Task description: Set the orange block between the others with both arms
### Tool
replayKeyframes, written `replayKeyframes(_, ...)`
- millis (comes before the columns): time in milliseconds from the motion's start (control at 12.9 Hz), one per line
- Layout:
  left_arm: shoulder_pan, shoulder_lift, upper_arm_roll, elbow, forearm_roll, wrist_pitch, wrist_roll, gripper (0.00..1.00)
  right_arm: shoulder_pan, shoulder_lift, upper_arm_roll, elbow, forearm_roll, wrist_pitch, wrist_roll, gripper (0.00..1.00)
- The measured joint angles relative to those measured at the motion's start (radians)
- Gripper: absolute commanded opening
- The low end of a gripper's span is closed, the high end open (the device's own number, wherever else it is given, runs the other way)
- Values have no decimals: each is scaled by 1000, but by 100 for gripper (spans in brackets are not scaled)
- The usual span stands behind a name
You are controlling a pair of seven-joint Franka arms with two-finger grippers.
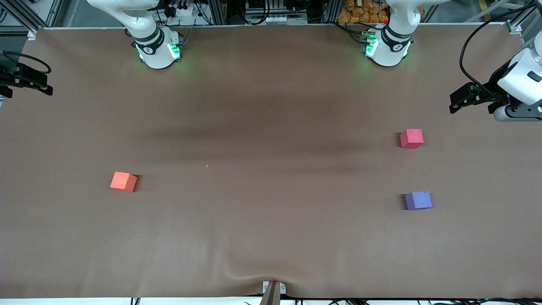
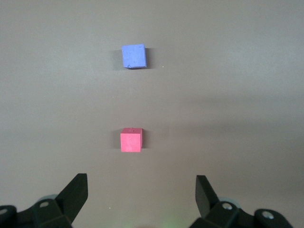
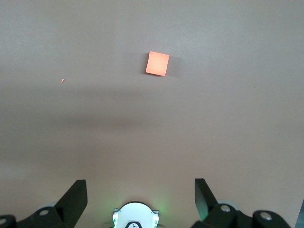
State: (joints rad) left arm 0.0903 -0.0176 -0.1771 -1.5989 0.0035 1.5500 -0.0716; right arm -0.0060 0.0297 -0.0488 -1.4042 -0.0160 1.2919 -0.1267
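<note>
We find both the left gripper point(image 2: 141, 190) and right gripper point(image 3: 140, 190) spread wide, holding nothing. The orange block point(image 1: 123, 181) lies well apart from the red block point(image 1: 411, 138) and purple block point(image 1: 418, 200); we judge the handover between arms risks a drop.

Even overhead light, soft shadow bands on the table point(image 1: 271, 237), perhaps slightly blurred.

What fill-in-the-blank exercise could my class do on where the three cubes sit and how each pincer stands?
1. The orange block lies toward the ____ arm's end of the table.
2. The cube nearest the front camera is the ____ one.
3. The pinkish-red cube sits farther from the front camera than the ____ cube.
4. The left pincer and the right pincer are both ____, holding nothing.

Missing words: right; purple; purple; open
</note>
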Motion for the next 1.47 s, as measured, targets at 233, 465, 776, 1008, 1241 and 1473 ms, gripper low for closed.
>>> replayKeyframes(233,3,0,0,0,0,-2,0,100,6,2,7,0,0,-2,0,100)
replayKeyframes(465,3,1,0,0,0,-3,0,100,30,19,9,-4,0,-27,0,100)
replayKeyframes(776,3,6,0,-1,0,-3,0,100,54,123,9,-12,0,-60,8,100)
replayKeyframes(1008,3,9,-1,-1,0,-3,0,100,52,233,7,-25,1,0,10,100)
replayKeyframes(1241,3,11,-1,-1,0,-3,0,100,34,315,1,-125,2,216,14,100)
replayKeyframes(1473,3,16,-1,-2,0,-3,0,100,2,370,-2,-252,3,414,14,100)
